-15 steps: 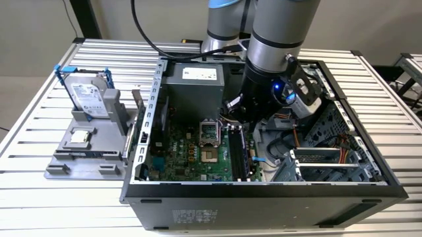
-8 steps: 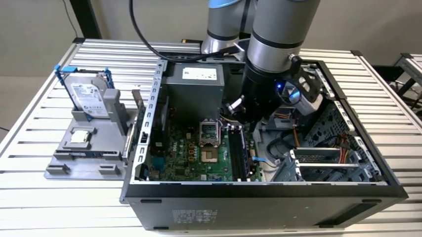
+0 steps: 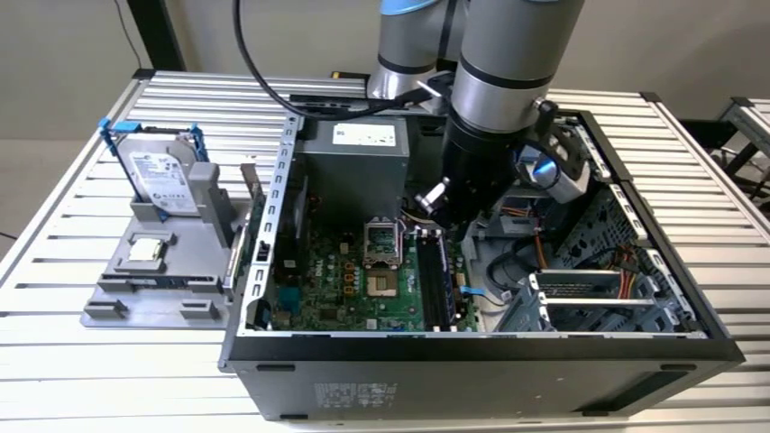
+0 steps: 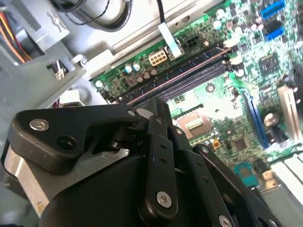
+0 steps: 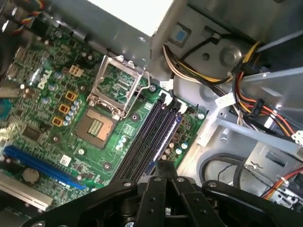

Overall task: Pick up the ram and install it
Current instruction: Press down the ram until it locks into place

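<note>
Black linkage gripper (image 5: 163, 177), closed on nothing, hovers over long black memory slots (image 5: 149, 135) at the socket's three o'clock; descend squarely.

Exterior view: set high and well back, angled down at the open computer case (image 3: 481, 347) on a slatted table (image 3: 72, 379), with the arm (image 3: 499, 108) reaching in from above. Both wrist views: mounted close behind the gripper (image 5: 165, 177), looking down along its black linkage at the green motherboard (image 5: 52, 113). Shared by all three: the dark memory slots (image 4: 184, 78) and the open processor socket (image 5: 94, 126).
</note>
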Motion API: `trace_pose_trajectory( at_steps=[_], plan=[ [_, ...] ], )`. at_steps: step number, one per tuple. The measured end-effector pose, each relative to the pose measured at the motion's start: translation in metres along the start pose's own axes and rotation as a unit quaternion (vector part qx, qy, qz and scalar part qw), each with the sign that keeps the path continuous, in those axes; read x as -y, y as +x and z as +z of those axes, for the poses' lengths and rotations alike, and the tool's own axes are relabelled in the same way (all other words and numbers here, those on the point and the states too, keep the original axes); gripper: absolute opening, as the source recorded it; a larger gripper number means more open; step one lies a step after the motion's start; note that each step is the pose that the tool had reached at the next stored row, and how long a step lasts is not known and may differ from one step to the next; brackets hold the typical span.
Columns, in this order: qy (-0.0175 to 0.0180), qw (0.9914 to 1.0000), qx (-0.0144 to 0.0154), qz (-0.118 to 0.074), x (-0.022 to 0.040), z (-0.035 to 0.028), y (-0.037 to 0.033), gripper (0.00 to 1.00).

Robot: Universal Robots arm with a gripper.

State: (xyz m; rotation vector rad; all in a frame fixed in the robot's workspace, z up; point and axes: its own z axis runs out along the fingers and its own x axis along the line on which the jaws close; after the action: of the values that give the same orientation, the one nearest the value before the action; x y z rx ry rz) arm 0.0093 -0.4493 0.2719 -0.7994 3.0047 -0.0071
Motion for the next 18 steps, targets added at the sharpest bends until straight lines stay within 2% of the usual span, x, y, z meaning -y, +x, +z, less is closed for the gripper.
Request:
trace_pose_trajectory(
  at_steps=[4,6,9,13,15,18],
  plan=[
    [-0.0005,0.99934,0.0014,-0.036,0.0,0.0,0.0,0.0],
    [-0.0007,0.99853,0.0023,-0.054,0.0,0.0,0.0,0.0],
    [-0.0008,0.99668,0.0038,-0.081,0.0,0.0,0.0,0.0],
    [-0.0011,0.99303,0.0057,-0.118,0.0,0.0,0.0,0.0],
    [-0.0013,0.99076,0.0065,-0.135,0.0,0.0,0.0,0.0],
    [-0.0015,0.9866,0.0079,-0.163,0.0,0.0,0.0,0.0]
  ],
)
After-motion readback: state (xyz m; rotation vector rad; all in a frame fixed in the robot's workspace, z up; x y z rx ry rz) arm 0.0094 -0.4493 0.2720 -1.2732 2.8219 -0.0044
